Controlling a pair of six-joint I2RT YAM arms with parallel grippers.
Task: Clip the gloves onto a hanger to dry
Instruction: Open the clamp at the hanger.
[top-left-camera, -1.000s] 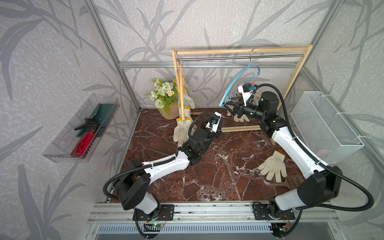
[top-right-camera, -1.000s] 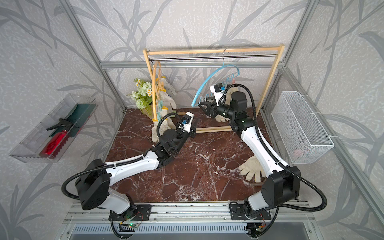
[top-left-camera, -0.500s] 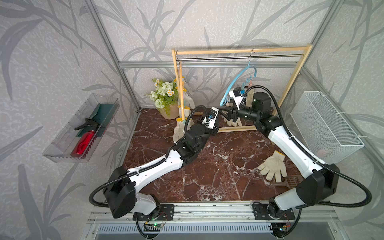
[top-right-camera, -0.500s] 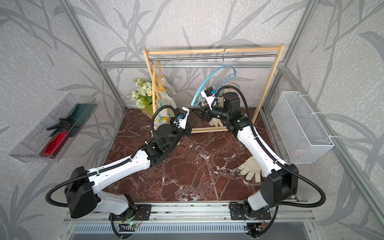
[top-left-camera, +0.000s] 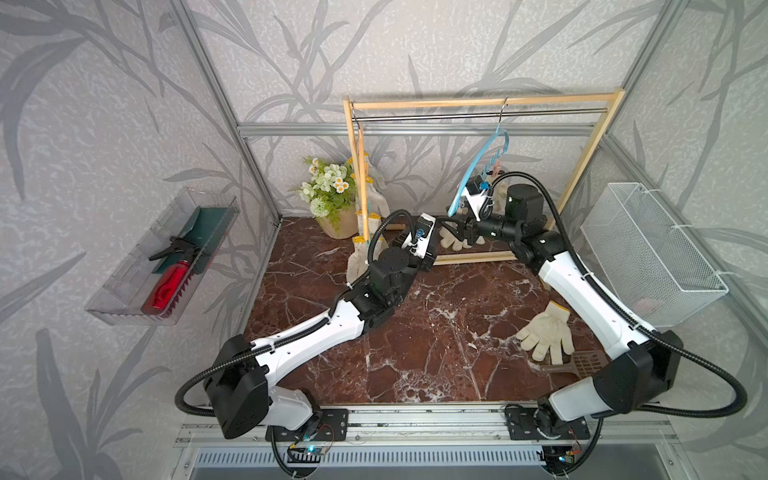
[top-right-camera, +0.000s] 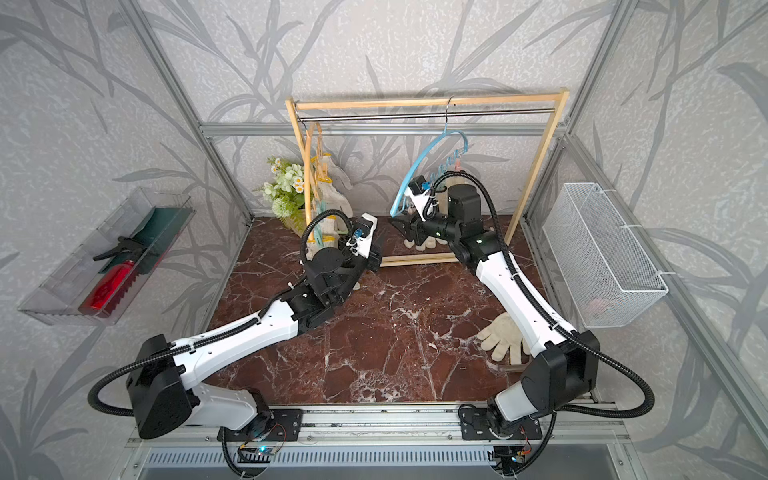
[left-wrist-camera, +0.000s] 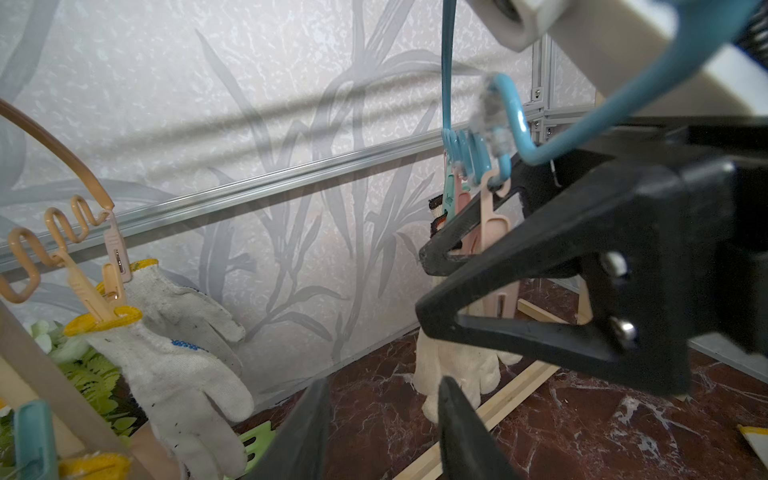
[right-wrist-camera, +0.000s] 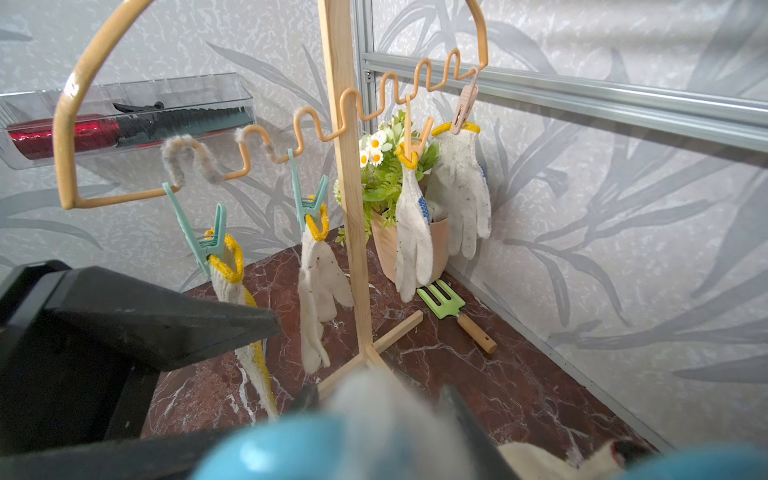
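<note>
A blue hanger (top-left-camera: 478, 166) hangs tilted from the rack rod. In the left wrist view a pink clip (left-wrist-camera: 490, 216) hangs from one of its loops, and an off-white glove (left-wrist-camera: 453, 365) dangles below. My right gripper (top-left-camera: 446, 226) is at the hanger's low end with its fingers on either side of that clip. Its jaws stand apart, and I cannot tell whether they press the clip. My left gripper (left-wrist-camera: 382, 382) is open and empty, just left of it. A tan hanger (right-wrist-camera: 83, 83) at the rack's left end carries several clipped gloves (right-wrist-camera: 461, 183). One loose glove (top-left-camera: 544, 332) lies on the floor.
The wooden rack (top-left-camera: 478, 102) stands at the back, with a flower pot (top-left-camera: 332, 195) and a green garden fork (right-wrist-camera: 444, 301) near its left post. A brown scoop (top-left-camera: 582, 361) lies beside the loose glove. A wire basket (top-left-camera: 648, 257) hangs on the right wall and a clear tray (top-left-camera: 124, 291) on the left.
My left arm has barely moved, raising its gripper slightly, still close to the right one. My right gripper has shifted left and slightly down along the blue hanger's low end.
</note>
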